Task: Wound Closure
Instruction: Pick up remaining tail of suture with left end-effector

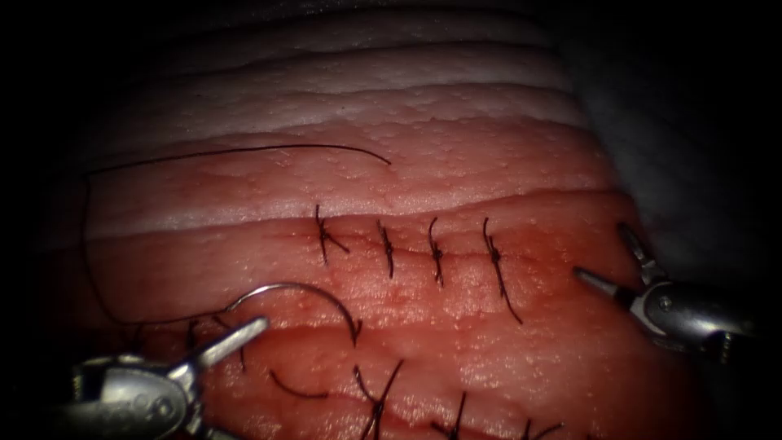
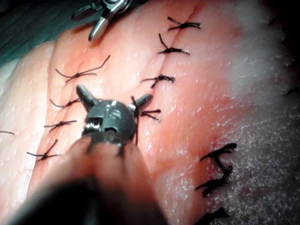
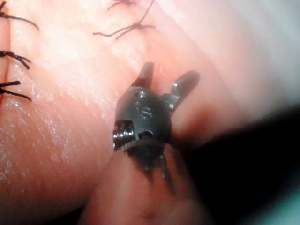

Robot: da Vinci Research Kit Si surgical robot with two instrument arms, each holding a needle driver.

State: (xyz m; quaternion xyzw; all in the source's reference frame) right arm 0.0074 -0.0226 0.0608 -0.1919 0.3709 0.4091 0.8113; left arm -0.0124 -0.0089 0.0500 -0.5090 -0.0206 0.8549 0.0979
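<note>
The tissue has a sideways cut closed by several dark stitches. A curved needle arches over the tissue below the cut's left end. Its tip end rests at the tissue surface, and I cannot tell whether it is in. Its tail sits by my left tool, whose jaws are spread wide open and hold nothing. Thread runs from the tail in a long loop over the left and upper tissue. My right tool hovers right of the cut, open and holding nothing.
A second stitched cut runs along the near edge of the tissue, with cut thread ends sticking up. Red fluid wets the tissue around both cuts. Beyond the tissue's right edge lies grey padding.
</note>
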